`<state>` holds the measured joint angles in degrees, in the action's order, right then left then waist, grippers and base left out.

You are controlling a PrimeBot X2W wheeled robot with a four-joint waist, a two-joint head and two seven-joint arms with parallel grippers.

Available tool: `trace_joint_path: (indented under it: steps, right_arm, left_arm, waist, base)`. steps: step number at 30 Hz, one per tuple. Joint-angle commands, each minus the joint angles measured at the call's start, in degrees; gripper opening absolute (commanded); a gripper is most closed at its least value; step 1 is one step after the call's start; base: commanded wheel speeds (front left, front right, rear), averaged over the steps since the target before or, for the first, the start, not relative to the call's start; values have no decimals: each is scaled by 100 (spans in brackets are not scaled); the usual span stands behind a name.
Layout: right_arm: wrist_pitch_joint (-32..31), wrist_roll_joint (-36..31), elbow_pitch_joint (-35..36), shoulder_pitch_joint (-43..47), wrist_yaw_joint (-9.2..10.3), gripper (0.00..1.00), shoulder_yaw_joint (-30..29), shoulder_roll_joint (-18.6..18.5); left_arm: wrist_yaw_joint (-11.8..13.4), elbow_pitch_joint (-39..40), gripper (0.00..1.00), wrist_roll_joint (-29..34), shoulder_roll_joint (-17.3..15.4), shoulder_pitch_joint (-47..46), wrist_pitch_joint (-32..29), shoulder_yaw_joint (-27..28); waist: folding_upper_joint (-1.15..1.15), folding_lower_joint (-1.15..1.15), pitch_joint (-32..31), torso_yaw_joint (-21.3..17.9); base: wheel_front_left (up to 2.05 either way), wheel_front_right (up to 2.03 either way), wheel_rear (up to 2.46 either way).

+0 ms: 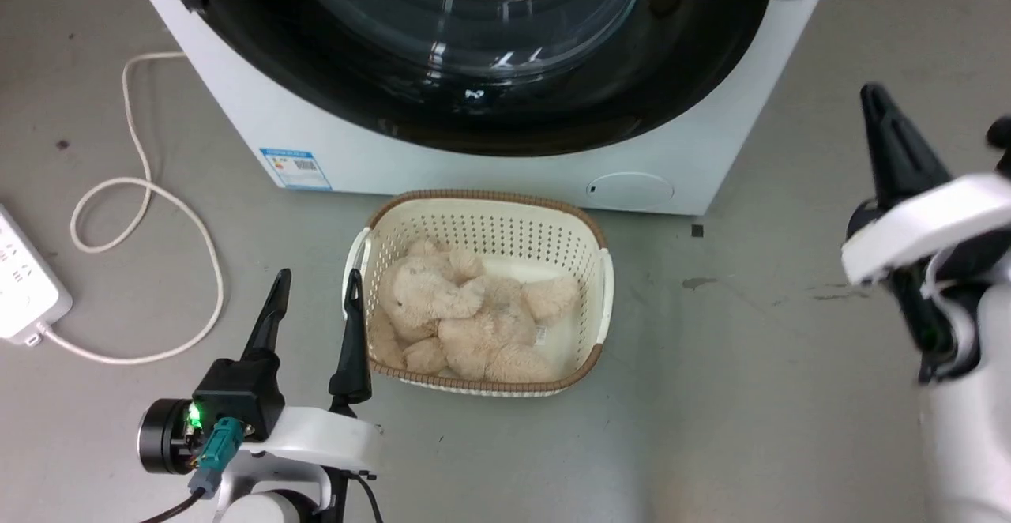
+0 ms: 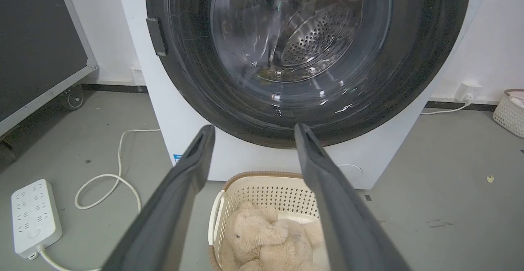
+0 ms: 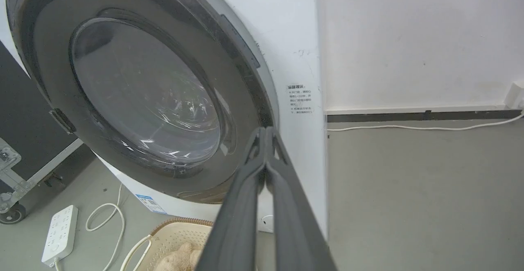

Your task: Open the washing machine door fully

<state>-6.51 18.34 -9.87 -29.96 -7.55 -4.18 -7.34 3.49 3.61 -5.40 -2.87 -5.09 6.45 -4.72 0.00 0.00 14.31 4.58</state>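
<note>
Head view shows the left gripper (image 1: 314, 278) nearest, its two fingers spread apart and holding nothing, in front of the washing machine (image 1: 711, 112). One finger crosses the near-left rim of the basket (image 1: 605, 286); whether it touches the rim cannot be told. In the right wrist view the right gripper (image 3: 266, 131) has its fingertips pressed together, clenched on nothing, off the machine's right front corner. The gap to the machine cannot be judged, and in the head view this gripper is blurred and cut by the frame edge.

The basket stands on the floor (image 1: 750, 389) just in front of the machine, with a plush bear (image 1: 458, 317) lying in it. A finger hides part of the bear in the left wrist view.

The washing machine door (image 2: 417, 78) lies flat against the machine's front. The frame cuts off its top in the head and left wrist views. Its handle (image 2: 156, 37) sits on the edge toward the robot's left. The steel drum shows dimly through the glass, broken by reflections.

The floor is grey and scuffed. Left of the machine lie a white power strip (image 1: 24, 278) and a looped cord (image 1: 142, 191). Farther left stands a dark panel on wheels (image 2: 37, 37), partly out of frame. A white wall (image 3: 409, 37) rises behind the machine.
</note>
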Motion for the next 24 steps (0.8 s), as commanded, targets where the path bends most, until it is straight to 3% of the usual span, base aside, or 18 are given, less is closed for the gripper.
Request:
trace_joint_path:
  steps: [1,16,24]
  right_arm:
    - [-48,119,-85,-248,2,0,-56,-6]
    - [-1074,1259,-1183,-1762,3,0,-825,131]
    - [-1509,1349,-1863,-2584,3,0,-1120,-10]
  left_arm:
    - [45,36,100,-70,-1,-109,58,-16]
    - [121,81,100,-235,-1,-244,237,-159]
    - [178,139,100,-335,-1,-382,333,-261]
  waist:
    - [0,0,68,45]
    - [0,0,440,292]
    - [0,0,705,438]
  base:
    - [0,0,0]
    - [0,0,0]
    - [0,0,0]
